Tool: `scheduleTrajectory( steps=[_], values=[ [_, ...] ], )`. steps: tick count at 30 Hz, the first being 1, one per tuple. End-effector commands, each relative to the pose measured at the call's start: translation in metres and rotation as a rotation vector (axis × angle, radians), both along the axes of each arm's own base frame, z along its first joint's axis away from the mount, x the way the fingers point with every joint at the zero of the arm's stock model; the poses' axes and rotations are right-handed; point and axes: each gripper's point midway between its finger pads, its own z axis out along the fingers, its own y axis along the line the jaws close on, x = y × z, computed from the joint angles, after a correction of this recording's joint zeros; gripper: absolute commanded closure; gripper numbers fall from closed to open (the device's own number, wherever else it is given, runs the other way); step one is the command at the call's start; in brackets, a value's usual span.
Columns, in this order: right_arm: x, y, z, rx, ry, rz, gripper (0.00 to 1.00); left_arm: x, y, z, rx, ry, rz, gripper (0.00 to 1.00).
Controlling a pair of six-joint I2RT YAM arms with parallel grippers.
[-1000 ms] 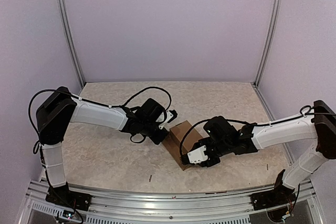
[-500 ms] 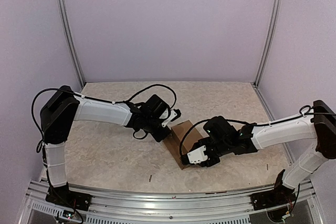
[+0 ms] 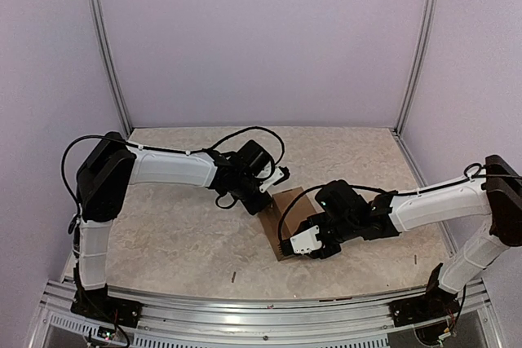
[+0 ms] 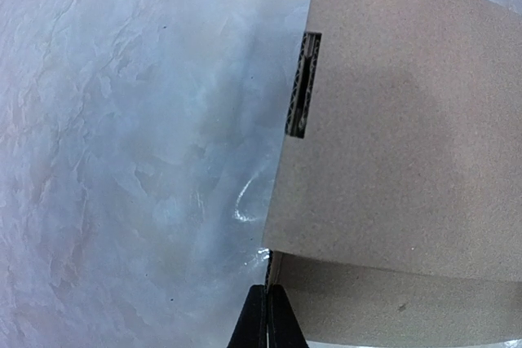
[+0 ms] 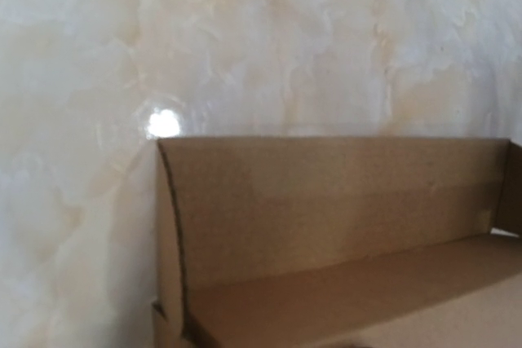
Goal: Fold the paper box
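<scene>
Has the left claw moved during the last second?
Yes. In the top view the left claw has shifted to the right, away from the left rear post but still at the same corner of the box.

One box, two arms, a single table.
I count one paper box (image 3: 272,219) on the one table (image 3: 163,234); a left arm (image 3: 171,169) and a right arm (image 3: 432,205), with a left gripper (image 3: 281,175) and a right gripper (image 3: 298,244), so two of each; plus a dark speck (image 3: 232,276) and a second speck (image 3: 414,259).
</scene>
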Motion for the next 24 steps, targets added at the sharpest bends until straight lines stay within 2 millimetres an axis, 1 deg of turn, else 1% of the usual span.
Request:
scheduleTrajectory(
  steps=[1,4,6,11,13,19,22,24],
  values=[
    [-0.038,-0.048,-0.057,-0.226,0.187,0.008,0.54,0.004,-0.004,-0.003,0.011,0.001,-0.023,1.0],
    [-0.037,-0.047,-0.056,-0.223,0.187,0.001,0.54,0.001,-0.007,-0.002,0.007,0.007,-0.032,1.0],
    [-0.036,-0.046,-0.052,-0.214,0.181,-0.006,0.53,-0.003,-0.006,-0.001,0.002,0.021,-0.03,1.0],
    [-0.03,-0.04,-0.028,-0.159,0.154,-0.022,0.5,-0.012,0.004,-0.003,0.005,0.049,-0.009,1.0],
    [-0.029,-0.039,-0.023,-0.154,0.151,-0.026,0.49,-0.016,0.007,-0.005,0.007,0.061,0.003,1.0],
    [-0.031,-0.048,-0.028,-0.19,0.145,-0.03,0.44,-0.034,0.022,-0.015,0.028,0.104,0.079,1.0],
    [-0.031,-0.049,-0.025,-0.179,0.134,-0.028,0.41,-0.046,0.03,-0.02,0.045,0.124,0.132,1.0],
    [-0.032,-0.048,-0.022,-0.168,0.132,-0.018,0.4,-0.053,0.033,-0.019,0.04,0.134,0.171,1.0]
  ],
)
